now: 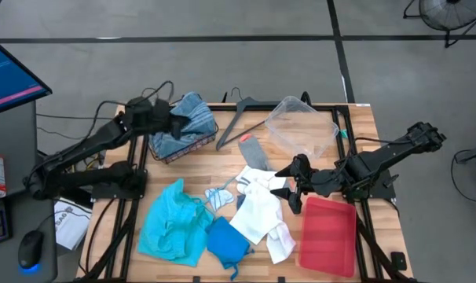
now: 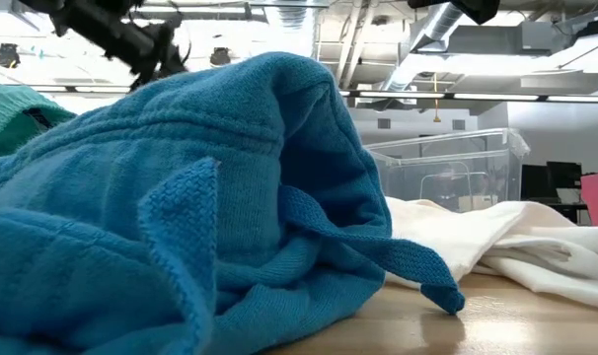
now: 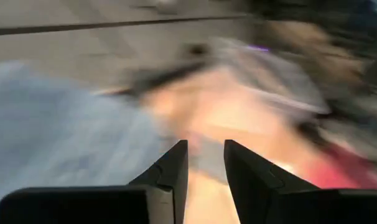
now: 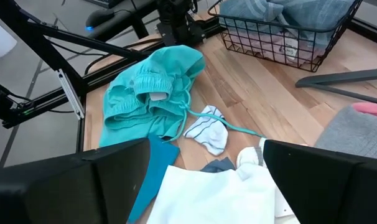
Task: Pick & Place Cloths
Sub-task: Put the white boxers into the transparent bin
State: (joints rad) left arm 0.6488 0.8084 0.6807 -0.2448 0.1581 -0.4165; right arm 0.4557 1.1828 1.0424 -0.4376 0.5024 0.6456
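Nearest the front edge of the table, a bright blue cloth lay crumpled, filling most of the low view, with a turquoise garment spread just beside it on the left arm's side. On its other side a white cloth stretched over the wood, its end reaching almost to the flat red tray, which held nothing that could be seen. A small blue-white striped rag sat between the turquoise garment and the white cloth, touching the garment's drawstring.

Over the white cloth hovered the right gripper, its fingers spread wide and pinching nothing; they did not touch the fabric. Just past it a grey cloth with a pink end lay near the middle of the table.

Farther back, a clear plastic bin stood on the right arm's side, and it looked to hold nothing. A grey clothes hanger lay next to it. At the far left corner stood a wire basket, heaped with blue-grey cloths that rose above its rim. The left gripper hung at the basket, over that heap, its fingers slightly parted with nothing visible between them in the blurred wrist view.
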